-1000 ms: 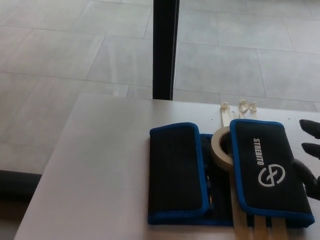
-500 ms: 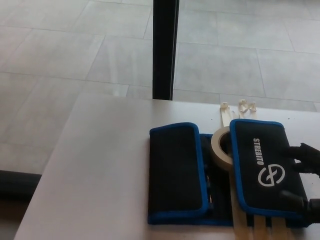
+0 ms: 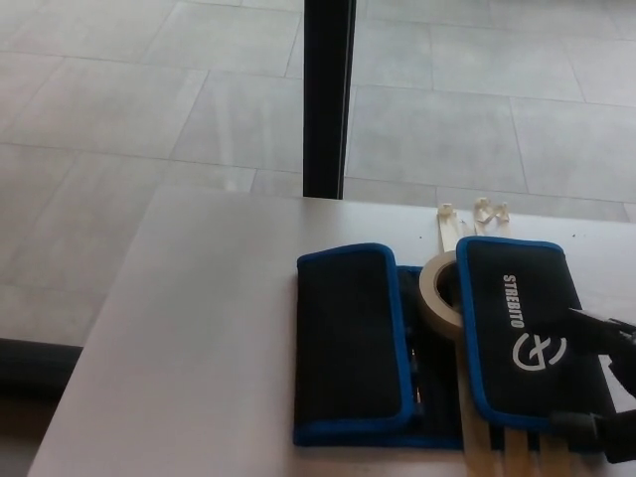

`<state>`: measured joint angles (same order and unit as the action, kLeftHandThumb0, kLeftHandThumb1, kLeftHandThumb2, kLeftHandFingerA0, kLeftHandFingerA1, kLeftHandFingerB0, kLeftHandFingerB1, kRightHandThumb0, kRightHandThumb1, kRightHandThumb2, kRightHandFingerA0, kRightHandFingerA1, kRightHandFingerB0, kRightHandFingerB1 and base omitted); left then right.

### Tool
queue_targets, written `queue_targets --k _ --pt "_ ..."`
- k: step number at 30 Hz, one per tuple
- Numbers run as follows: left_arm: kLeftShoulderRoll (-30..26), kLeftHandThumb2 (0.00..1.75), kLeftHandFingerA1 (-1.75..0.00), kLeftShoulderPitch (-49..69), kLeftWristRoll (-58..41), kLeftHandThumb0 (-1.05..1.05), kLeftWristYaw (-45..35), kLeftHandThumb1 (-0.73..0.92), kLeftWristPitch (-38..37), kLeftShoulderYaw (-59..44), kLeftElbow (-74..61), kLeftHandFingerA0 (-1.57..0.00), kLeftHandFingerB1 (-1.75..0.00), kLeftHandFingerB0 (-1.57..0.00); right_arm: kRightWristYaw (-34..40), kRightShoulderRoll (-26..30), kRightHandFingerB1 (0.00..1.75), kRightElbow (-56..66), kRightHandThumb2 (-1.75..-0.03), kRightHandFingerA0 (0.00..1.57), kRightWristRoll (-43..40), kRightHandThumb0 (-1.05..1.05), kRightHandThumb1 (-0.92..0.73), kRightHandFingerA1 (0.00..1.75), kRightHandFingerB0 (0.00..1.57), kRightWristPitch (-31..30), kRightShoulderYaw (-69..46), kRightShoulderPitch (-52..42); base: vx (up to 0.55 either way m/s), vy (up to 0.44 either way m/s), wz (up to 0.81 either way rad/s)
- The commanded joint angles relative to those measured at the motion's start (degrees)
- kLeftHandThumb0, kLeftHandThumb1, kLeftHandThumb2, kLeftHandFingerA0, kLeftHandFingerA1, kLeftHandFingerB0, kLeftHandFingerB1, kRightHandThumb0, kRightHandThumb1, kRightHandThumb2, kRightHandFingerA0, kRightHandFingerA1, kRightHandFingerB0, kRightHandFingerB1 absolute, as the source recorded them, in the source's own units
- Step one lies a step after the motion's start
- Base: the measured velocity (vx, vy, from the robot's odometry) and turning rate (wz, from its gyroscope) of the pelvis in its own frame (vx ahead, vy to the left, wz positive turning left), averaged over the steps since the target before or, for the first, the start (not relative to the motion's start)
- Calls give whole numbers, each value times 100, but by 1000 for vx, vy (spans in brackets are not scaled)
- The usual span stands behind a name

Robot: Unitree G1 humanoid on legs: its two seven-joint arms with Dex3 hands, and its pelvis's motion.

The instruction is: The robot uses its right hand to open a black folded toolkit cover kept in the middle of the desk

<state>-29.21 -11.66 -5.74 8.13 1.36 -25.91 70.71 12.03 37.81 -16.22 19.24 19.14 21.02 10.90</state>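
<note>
Here, one black toolkit cover (image 3: 437, 343), one tape roll (image 3: 437, 290), right hand (image 3: 601, 383) clasping its flap edge.

Your head view shows the black, blue-edged toolkit cover (image 3: 437, 343) lying on the white desk (image 3: 199, 328), its left flap (image 3: 348, 338) flat and its right flap (image 3: 527, 338) showing a white logo. A masking tape roll (image 3: 437, 293) sits between the flaps. The right hand (image 3: 601, 383) grips the right flap's outer edge.

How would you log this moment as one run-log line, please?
right hand: on toolkit cover, grip unclear | right flap: folded | tape roll: under flap | left hand: unseen
</note>
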Motion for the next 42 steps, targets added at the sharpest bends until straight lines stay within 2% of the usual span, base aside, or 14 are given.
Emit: queue_targets --k 1,3,4,5,6,15,17,18,19,21,30,31,33,42 --pt "-154 57 -71 -60 -118 -44 32 56 -188 -50 44 -57 -55 -59 640 540 51 117 -90 44 2236 -61 -52 65 36 849 524 372 0 0 0" --pt "-180 57 -70 -94 -100 -45 80 56 -114 -37 52 -60 -54 -62 681 494 49 112 -89 41 2345 -62 -50 64 31 634 580 407 0 0 0" --pt "-185 57 -72 -97 -71 -45 94 56 -124 -11 58 -61 -55 -60 649 471 35 86 -60 41 2377 -62 -65 56 34 524 612 412 0 0 0" --pt "-187 57 -72 -106 -65 -45 112 56 -117 -7 64 -62 -54 -60 618 460 47 78 -89 37 2411 -66 -52 61 27 430 639 407 0 0 0" --pt "-190 57 -74 -121 -69 -46 121 55 -103 -11 66 -65 -55 -62 579 462 33 93 -60 39 2449 -61 -65 54 35 346 663 389 0 0 0" --pt "-219 57 -73 -122 -107 -45 95 56 -147 -54 57 -62 -56 -61 693 217 35 -441 -60 34 2714 -60 -66 54 32 33 967 543 0 0 0" --pt "-229 57 -71 -142 -107 -45 123 56 -113 -56 48 -58 -54 -58 445 46 33 -354 -60 18 2966 -67 -67 50 20 -714 1063 538 0 0 0" --pt "-231 57 -70 -148 -105 -46 129 56 -112 -55 47 -58 -54 -59 180 -30 50 -318 -100 1 2939 -38 -41 53 0 -954 1089 546 0 0 0" --pt "-207 56 -71 -146 -150 -44 102 55 -138 -95 45 -59 -55 -58 27 -96 32 -263 -59 2 3042 -69 -62 41 6 -1261 1140 506 0 0 0" --pt "-189 56 -72 -151 -152 -46 142 54 -152 -102 57 -62 -55 -62 -121 -181 29 -236 -86 2 3207 -69 -43 30 3 -1610 1219 494 0 0 0" --pt "-202 57 -77 -130 -156 -46 94 56 -166 -119 59 -64 -56 -63 253 -342 38 -637 -82 0 3582 -61 -37 35 3 -2191 1315 559 0 0 0" --pt "-202 57 -77 -131 -153 -46 96 55 -162 -118 59 -65 -56 -63 339 -355 28 -700 -59 3 3628 -60 -55 34 10 -2243 1317 578 0 0 0" --pt "-200 57 -74 -139 -163 -45 88 56 -169 -133 82 -62 -56 -62 573 -384 50 -830 -102 4 3674 -35 -48 55 0 -2285 1261 650 0 0 0" --pt "-202 57 -74 -130 -125 -45 91 56 -204 -98 91 -62 -56 -62 725 -469 50 -936 -102 4 3801 -35 -48 55 0 -2312 1165 679 0 0 0"
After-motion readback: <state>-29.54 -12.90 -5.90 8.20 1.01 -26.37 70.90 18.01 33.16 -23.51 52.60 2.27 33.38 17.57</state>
